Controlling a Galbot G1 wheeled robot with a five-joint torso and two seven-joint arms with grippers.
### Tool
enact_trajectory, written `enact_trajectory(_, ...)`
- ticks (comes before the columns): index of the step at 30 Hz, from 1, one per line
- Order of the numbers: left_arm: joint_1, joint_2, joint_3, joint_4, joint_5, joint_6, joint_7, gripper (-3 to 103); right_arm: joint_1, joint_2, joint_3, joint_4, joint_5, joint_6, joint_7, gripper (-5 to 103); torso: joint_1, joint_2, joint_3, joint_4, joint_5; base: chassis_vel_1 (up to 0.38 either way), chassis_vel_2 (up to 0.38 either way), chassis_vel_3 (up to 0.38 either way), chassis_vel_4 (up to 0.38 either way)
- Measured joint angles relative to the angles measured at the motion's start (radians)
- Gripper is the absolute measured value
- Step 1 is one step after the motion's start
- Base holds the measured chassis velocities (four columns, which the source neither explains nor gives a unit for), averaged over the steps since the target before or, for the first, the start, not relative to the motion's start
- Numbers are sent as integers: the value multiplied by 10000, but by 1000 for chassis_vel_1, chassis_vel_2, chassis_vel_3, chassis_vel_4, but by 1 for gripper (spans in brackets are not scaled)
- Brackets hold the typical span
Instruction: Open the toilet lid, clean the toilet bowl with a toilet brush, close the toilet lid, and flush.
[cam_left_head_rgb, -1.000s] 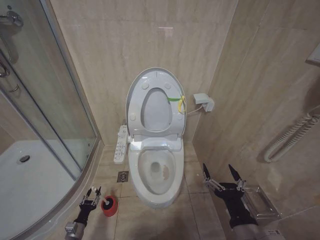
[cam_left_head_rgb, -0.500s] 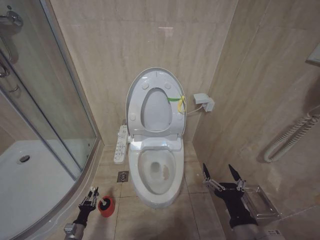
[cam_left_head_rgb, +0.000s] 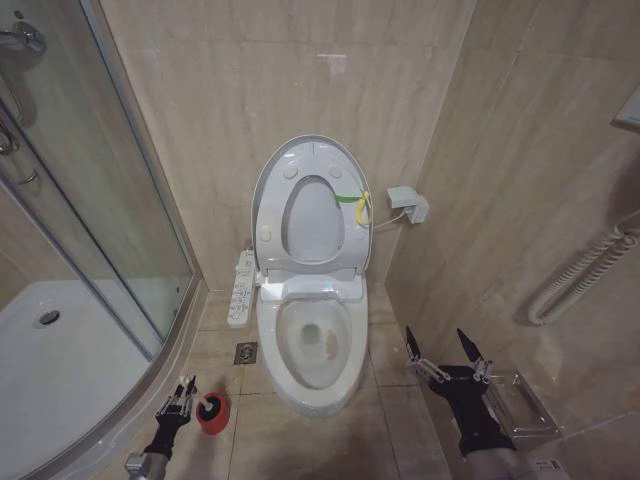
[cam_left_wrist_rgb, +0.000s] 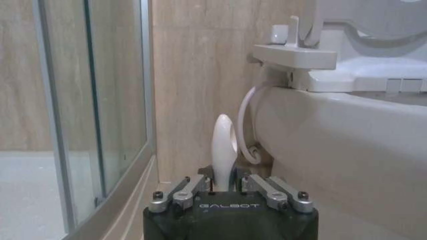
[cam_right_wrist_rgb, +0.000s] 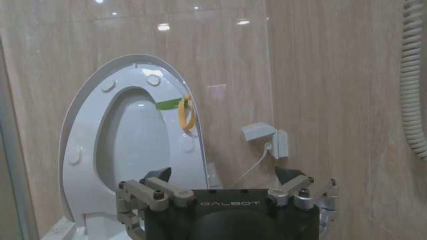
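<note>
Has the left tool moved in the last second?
Yes. The left tool has closed, hardly shifting from its place, and sits beside the red cup, with the brush handle between its fingers.

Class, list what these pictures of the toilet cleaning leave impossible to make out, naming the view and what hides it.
- Head view: the toilet brush bristles, sunk in the red cup holder.
- Left wrist view: the left hand covers the lower handle; its grip is unclear.
- Left wrist view: the toilet bowl interior, behind its own outer wall.
- Right wrist view: the right hand covers the toilet lid hinge.
</note>
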Motion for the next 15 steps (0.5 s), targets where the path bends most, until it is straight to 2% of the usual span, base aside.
enact_trajectory(9,214,-54,-27,-295,-243,-35,16,20,0,0,0,0,0,0,0,100,0,-2,0,-1,0,0,0,0,0)
enact_trajectory(15,632,-87,16,-995,-267,143,-216,20,0,0,0,0,0,0,0,100,0,-2,0,-1,0,0,0,0,0)
